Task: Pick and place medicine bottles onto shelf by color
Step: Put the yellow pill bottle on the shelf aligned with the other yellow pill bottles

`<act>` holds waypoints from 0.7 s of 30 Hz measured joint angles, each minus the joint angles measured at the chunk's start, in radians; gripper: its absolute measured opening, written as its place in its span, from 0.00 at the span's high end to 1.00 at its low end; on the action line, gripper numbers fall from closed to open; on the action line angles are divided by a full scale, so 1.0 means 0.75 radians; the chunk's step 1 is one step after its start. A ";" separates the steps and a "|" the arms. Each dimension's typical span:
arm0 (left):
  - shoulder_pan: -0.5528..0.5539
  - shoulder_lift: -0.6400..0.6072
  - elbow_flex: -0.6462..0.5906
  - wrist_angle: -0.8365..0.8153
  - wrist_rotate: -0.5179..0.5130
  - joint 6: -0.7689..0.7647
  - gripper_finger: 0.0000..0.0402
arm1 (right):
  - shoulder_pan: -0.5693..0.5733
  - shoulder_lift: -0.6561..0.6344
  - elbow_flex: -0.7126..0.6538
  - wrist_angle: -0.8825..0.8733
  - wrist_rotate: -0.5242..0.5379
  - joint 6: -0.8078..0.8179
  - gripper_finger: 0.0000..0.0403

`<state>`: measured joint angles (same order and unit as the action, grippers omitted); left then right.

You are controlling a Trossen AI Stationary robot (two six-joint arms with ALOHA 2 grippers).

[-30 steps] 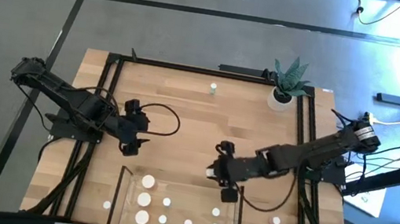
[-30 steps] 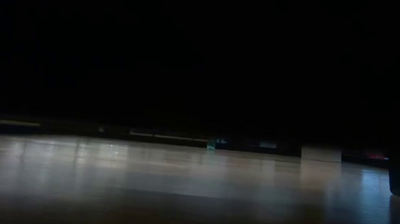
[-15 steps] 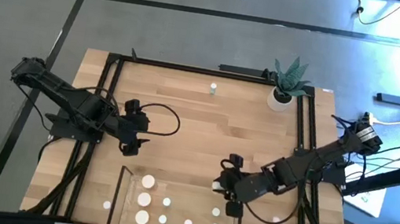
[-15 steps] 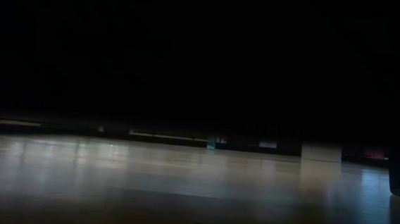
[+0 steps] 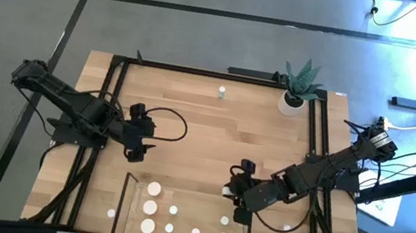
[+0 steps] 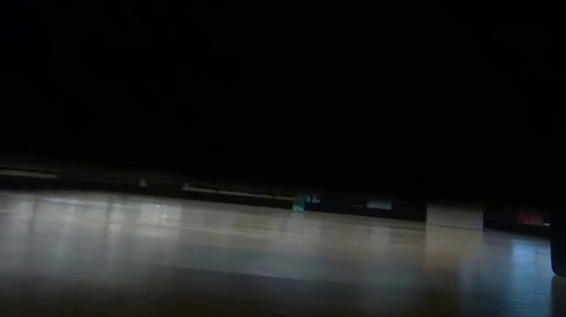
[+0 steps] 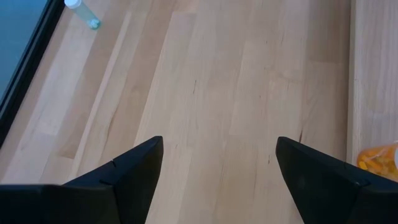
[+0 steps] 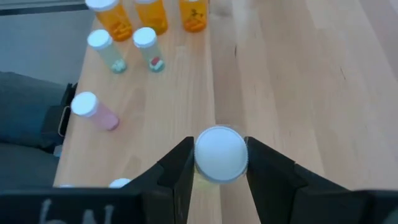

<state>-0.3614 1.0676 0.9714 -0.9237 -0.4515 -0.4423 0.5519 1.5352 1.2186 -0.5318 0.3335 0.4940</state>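
The shelf (image 5: 187, 199) is a light-wood board with dark end bars near the table's near edge. Several white-capped bottles stand on it, with three wide ones (image 5: 150, 206) at its left end. In the right wrist view these wide ones show amber bodies (image 8: 152, 14), beside clear ones (image 8: 146, 45) and a pinkish one (image 8: 94, 111). My right gripper (image 5: 230, 193) is over the shelf's right end, shut on a small white-capped bottle (image 8: 221, 153). My left gripper (image 5: 143, 133) is open and empty over bare table at the left. My right gripper pinches the small bottle between its two fingers (image 8: 180, 163), one on each side just below the white cap (image 8: 221, 143). The fingers point down from above. The bottle stands upright, cap up, and it is lifted off the table.
One greenish bottle (image 5: 220, 93) stands alone near the table's far edge, also in the left wrist view (image 7: 81, 11). A potted spiky plant (image 5: 294, 96) is at the far right. Loose bottles stand left (image 5: 111, 213) and right (image 5: 287, 229) of the shelf.
My right gripper, shut on the small bottle, has moved toward the table's near edge and a little right, to the shelf's right end, then held still. My left arm has not moved.
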 joint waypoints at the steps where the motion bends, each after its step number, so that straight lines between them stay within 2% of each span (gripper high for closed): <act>1: 0.000 0.000 0.000 0.000 0.000 0.000 0.24 | -0.010 0.000 0.000 -0.003 -0.015 0.000 0.67; 11: 0.000 0.000 0.000 0.002 0.000 0.000 0.24 | -0.045 0.070 0.000 0.084 -0.093 -0.073 0.67; 21: 0.000 0.000 0.000 0.003 -0.001 0.001 0.24 | -0.046 0.179 0.000 0.190 -0.045 -0.113 0.67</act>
<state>-0.3614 1.0676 0.9714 -0.9215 -0.4519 -0.4419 0.5171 1.6696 1.2186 -0.3895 0.3000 0.4093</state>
